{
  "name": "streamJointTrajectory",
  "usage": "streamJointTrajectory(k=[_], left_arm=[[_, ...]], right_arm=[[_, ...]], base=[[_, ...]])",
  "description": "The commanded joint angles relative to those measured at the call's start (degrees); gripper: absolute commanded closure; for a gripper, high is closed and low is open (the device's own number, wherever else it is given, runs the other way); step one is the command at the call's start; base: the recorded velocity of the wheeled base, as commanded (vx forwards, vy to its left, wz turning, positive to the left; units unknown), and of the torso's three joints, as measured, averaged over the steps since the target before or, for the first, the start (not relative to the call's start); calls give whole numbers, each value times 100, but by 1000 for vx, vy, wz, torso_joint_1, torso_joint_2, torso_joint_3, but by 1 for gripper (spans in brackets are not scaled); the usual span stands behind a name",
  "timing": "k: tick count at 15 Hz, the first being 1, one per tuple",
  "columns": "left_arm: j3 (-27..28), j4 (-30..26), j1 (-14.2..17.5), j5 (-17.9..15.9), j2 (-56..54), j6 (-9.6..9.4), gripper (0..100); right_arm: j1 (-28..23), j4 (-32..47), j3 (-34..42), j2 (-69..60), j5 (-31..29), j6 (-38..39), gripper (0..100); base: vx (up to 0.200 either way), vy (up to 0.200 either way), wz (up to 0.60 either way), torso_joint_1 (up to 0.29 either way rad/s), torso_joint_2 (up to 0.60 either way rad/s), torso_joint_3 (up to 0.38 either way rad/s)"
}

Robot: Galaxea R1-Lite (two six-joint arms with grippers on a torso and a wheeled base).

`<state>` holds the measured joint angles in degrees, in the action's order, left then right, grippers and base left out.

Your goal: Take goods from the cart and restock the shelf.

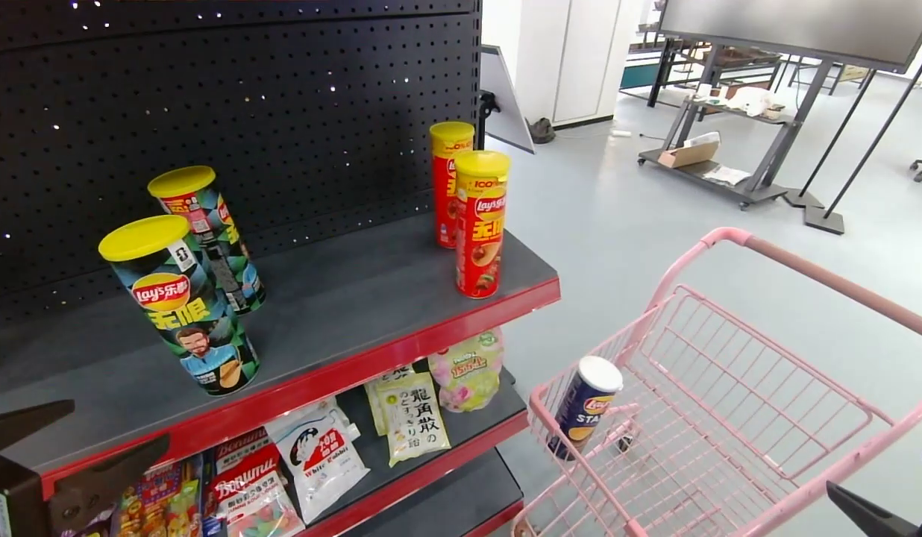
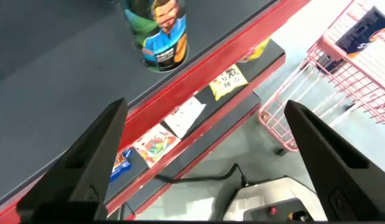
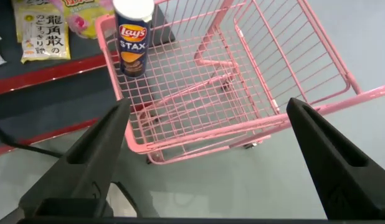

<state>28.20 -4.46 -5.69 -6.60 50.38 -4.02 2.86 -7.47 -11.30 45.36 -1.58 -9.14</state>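
A dark blue can with a white lid (image 1: pixel 585 403) (image 3: pixel 133 34) stands in the far-left corner of the pink cart (image 1: pixel 737 388) (image 3: pixel 255 124). On the grey top shelf (image 1: pixel 342 298) stand two dark cans with yellow lids (image 1: pixel 181 306) (image 2: pixel 158 31) at the left and two red cans (image 1: pixel 480 224) near the right end. My left gripper (image 1: pixel 121 422) (image 2: pixel 205 168) hangs open over the shelf's red front edge, holding nothing. My right gripper (image 1: pixel 879 470) (image 3: pixel 205 162) is open and empty above the cart's near rim.
Snack bags (image 1: pixel 412 418) lie on the lower shelf (image 1: pixel 468 432). A black pegboard (image 1: pixel 245 97) backs the shelf. Open grey floor (image 1: pixel 618 216) lies behind the cart, with a metal rack (image 1: pixel 722 149) and stands farther back.
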Motion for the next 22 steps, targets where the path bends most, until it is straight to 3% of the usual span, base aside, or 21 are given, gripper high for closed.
streamJointTrajectory(k=[1, 3, 15, 17, 19, 21, 22], left_arm=[[2, -11, -2, -26, -29, -2, 0], [-16, -28, -11, -149, -125, -2, 0], [-482, -20, -11, -132, -881, -11, 0], [-570, 16, -11, -140, -1013, -134, 0], [-816, 516, -11, -123, -1075, -195, 0], [-1062, 1088, -2, -88, -1031, -116, 0], [-1079, 1105, 7, -79, -1039, -116, 0]], right_arm=[[-5, 0, 23, -36, 0, 0, 0], [-5, 0, 111, -115, 0, 0, 0], [12, 0, 260, -256, -9, -44, 0], [-5, -61, 269, -159, 0, -79, 0], [48, -290, 181, 333, 9, -35, 0], [153, -1230, 207, 1098, 79, 132, 0], [144, -1450, 207, 1326, 79, 202, 0]], base=[[0, 0, 0, -100, 237, 144], [0, 0, 0, -134, 334, 186], [0, 0, 0, -151, 399, 241], [0, 0, 0, -73, 225, 142], [0, 0, 0, -32, 81, 51], [0, 0, 0, 0, 0, 0], [0, 0, 0, 0, 0, 0]])
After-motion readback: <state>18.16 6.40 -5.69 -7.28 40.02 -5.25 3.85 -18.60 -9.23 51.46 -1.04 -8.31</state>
